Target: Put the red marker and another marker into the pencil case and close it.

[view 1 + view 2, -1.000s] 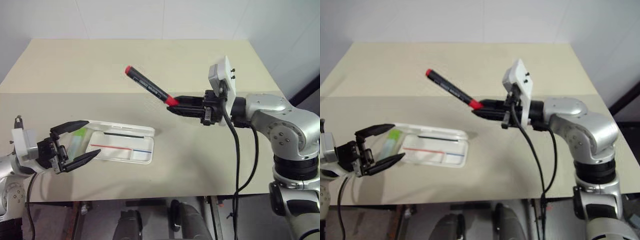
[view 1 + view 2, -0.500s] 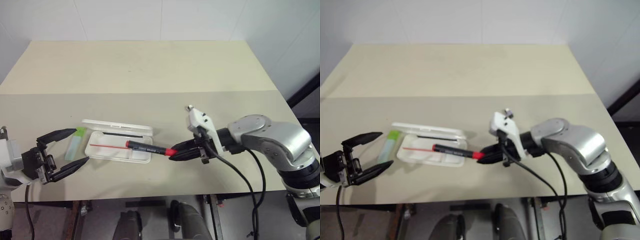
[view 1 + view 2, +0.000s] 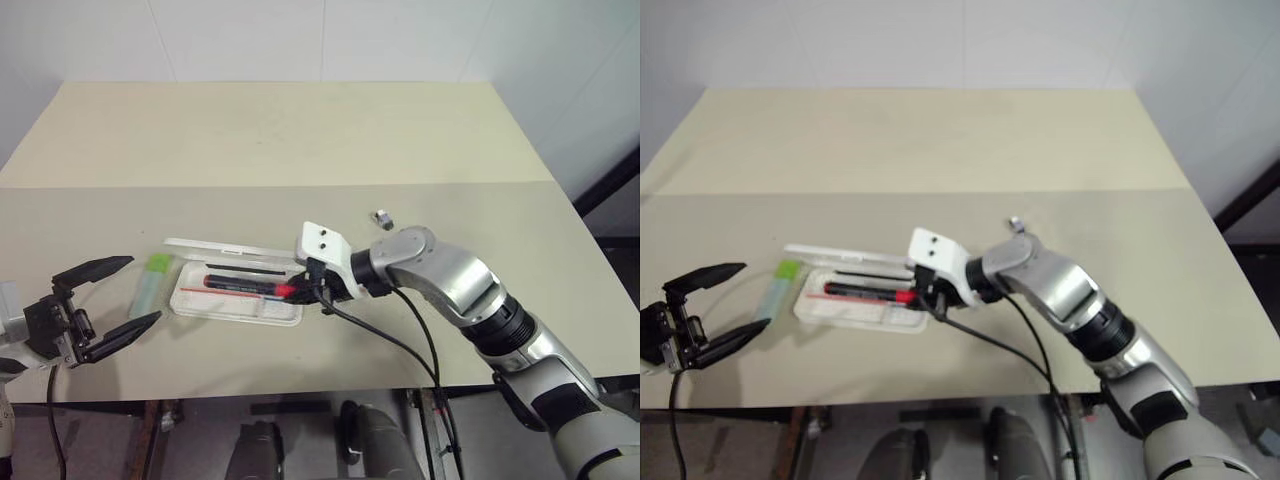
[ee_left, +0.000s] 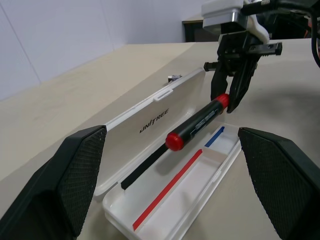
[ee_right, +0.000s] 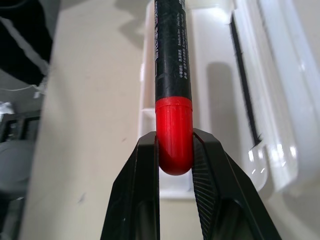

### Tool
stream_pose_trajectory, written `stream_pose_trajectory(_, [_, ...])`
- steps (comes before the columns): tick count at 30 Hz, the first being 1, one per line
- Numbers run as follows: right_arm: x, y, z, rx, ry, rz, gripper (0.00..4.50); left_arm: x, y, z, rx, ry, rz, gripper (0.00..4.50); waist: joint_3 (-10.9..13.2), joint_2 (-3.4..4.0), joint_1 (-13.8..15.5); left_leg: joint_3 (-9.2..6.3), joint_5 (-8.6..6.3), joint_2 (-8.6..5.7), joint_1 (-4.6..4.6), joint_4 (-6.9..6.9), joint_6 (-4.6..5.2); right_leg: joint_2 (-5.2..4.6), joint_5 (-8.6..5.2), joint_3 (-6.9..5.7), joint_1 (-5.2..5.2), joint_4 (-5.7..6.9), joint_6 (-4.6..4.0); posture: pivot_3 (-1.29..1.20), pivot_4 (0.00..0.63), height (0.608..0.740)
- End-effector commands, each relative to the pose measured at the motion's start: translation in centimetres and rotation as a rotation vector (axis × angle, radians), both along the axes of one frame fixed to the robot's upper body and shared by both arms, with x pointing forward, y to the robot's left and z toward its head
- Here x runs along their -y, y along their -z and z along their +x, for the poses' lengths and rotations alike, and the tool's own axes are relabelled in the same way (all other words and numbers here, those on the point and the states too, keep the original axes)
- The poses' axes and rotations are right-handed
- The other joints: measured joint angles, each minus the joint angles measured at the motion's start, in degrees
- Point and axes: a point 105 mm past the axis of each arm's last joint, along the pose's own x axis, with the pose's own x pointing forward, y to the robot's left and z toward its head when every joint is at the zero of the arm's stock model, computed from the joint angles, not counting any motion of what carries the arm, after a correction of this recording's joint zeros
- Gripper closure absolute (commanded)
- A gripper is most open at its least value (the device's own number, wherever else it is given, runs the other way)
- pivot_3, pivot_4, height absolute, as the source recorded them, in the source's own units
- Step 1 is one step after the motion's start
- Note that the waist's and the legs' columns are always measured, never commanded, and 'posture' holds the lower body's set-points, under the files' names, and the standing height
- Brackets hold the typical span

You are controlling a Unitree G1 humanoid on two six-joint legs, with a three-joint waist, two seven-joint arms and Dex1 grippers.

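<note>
Nearest the robot, the left gripper point(image 3: 100, 305) hangs wide open and empty off the case's left end. Just beyond it the green highlighter point(image 3: 152, 283) lies on the table point(image 3: 300, 140), touching or just beside the pencil case point(image 3: 235, 307). It looks light, stiff and flat, best pinched across its narrow sides at mid-length. The right gripper point(image 5: 175, 150) is clamped on the red marker point(image 3: 243, 285) by its smooth red end, a hold that could let the slick, rigid barrel swivel. The marker hovers low over the open tray, above its red, blue and black stripes. The hinged lid lies open behind, and farther off sits a small grey object point(image 3: 382, 218).
</note>
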Motion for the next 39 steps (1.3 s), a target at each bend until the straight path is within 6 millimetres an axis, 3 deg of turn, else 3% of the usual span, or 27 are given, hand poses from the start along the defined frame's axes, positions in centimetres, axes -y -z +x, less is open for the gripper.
stream_pose_trajectory(1, [-0.9, -0.8, 0.0, 0.071, -0.023, 0.009, 3.96, -0.3, -1.1, -0.2, 0.048, -0.019, 0.026, 0.00, 0.00, 0.00, 0.01, 0.00, 0.00, 0.00, 0.00, 0.00, 0.00, 0.00, 0.00, 0.00, 0.00, 0.01, 0.00, 0.00, 0.150, 0.740])
stream_pose_trajectory(11, [-2.8, -1.2, 1.0, 0.107, -0.004, 0.030, 3.96, 0.0, -1.3, -0.3, 0.056, -0.019, 0.023, 0.00, 0.00, 0.00, -0.22, -0.01, 0.00, 0.02, 0.02, 0.11, -0.01, 0.03, 0.00, -0.01, 0.00, 0.06, -0.01, 0.00, 0.150, 0.740])
stream_pose_trajectory(22, [-3.4, -1.1, 1.3, 0.129, -0.013, 0.032, 3.96, 0.4, -1.5, -0.5, 0.065, -0.009, 0.020, 0.00, -0.01, -0.02, -0.35, -0.01, 0.01, 0.02, 0.01, 0.16, -0.01, 0.01, 0.00, 0.00, 0.00, 0.21, -0.01, 0.00, 0.150, 0.740])
stream_pose_trajectory(23, [-3.4, -1.1, 1.3, 0.129, -0.015, 0.033, 3.22, 0.4, -1.5, -0.5, 0.065, -0.007, 0.019, 0.00, -0.01, -0.02, -0.40, -0.02, 0.01, 0.03, 0.01, 0.16, -0.01, 0.02, -0.01, 0.00, 0.00, 0.23, -0.02, 0.00, 0.150, 0.740])
stream_pose_trajectory(32, [-3.5, -1.0, 0.8, 0.127, -0.037, 0.033, 0.08, 0.7, -1.5, -0.6, 0.072, 0.003, 0.012, 0.00, -0.01, -0.02, -0.59, -0.04, 0.01, 0.03, 0.01, 0.29, -0.02, 0.00, -0.02, 0.00, 0.00, 0.35, -0.04, 0.00, 0.150, 0.740])
stream_pose_trajectory(39, [-2.9, -1.6, -0.8, 0.103, -0.108, 0.050, 0.03, 1.0, -1.5, -0.6, 0.076, 0.004, 0.005, 0.00, -0.01, -0.02, -0.59, -0.07, 0.00, 0.03, 0.01, 0.32, -0.02, 0.00, -0.03, -0.01, 0.00, 0.40, -0.05, 0.00, 0.150, 0.740])
